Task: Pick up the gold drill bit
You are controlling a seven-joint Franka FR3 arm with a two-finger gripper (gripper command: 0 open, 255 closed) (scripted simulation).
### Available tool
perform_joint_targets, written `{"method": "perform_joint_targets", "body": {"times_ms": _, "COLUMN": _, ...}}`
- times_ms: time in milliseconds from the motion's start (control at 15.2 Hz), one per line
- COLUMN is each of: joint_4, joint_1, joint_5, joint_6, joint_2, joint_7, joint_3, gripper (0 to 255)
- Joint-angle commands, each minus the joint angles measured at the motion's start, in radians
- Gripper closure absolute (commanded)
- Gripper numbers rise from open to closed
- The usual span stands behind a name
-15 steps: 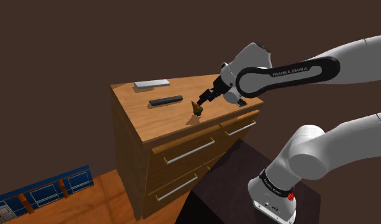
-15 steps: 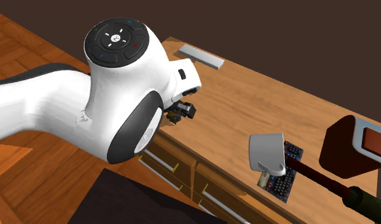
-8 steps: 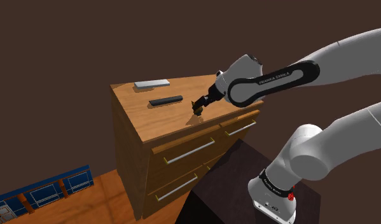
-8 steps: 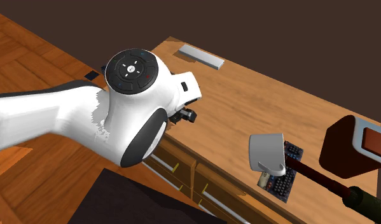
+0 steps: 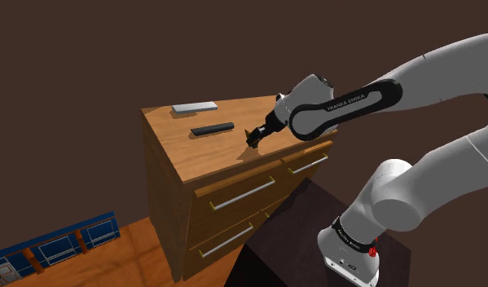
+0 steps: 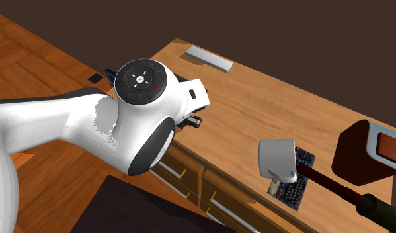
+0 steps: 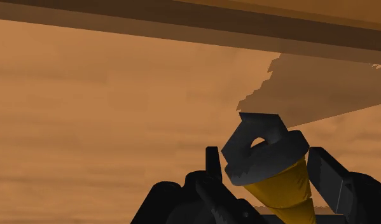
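1. The gripper sits at the centre of the shoulder view, low over the wooden dresser top.
2. The gold drill bit stands on the dresser at the wrist view's lower right, clasped between both fingers.

Gold cone-shaped drill bit — dark grey collar at its wide end — on the wooden dresser top

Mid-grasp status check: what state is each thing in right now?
gripper: around the gold drill bit; grip cannot be confirmed
gold drill bit: at the dresser top, not visibly lifted
drawers: shut
black bar: flat on the dresser top
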Motion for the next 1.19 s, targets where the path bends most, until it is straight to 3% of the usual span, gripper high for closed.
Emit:
{"method": "perform_joint_targets", "body": {"times_ms": 0, "joint_4": -0.001, "joint_1": 0.001, "joint_5": 0.0, "joint_6": 0.0, "joint_2": 0.001, "joint_7": 0.0, "joint_3": 0.0, "gripper": 255}}
{"method": "perform_joint_targets", "body": {"times_ms": 264, "joint_4": -0.001, "joint_1": 0.0, "joint_5": 0.0, "joint_6": 0.0, "joint_2": -0.001, "joint_7": 0.0, "joint_3": 0.001, "gripper": 255}}
{"method": "perform_joint_targets", "body": {"times_ms": 1122, "joint_4": 0.082, "joint_1": -0.049, "joint_5": -0.052, "joint_6": -0.231, "joint_2": -0.148, "joint_7": 0.051, "joint_3": 0.035, "gripper": 255}}
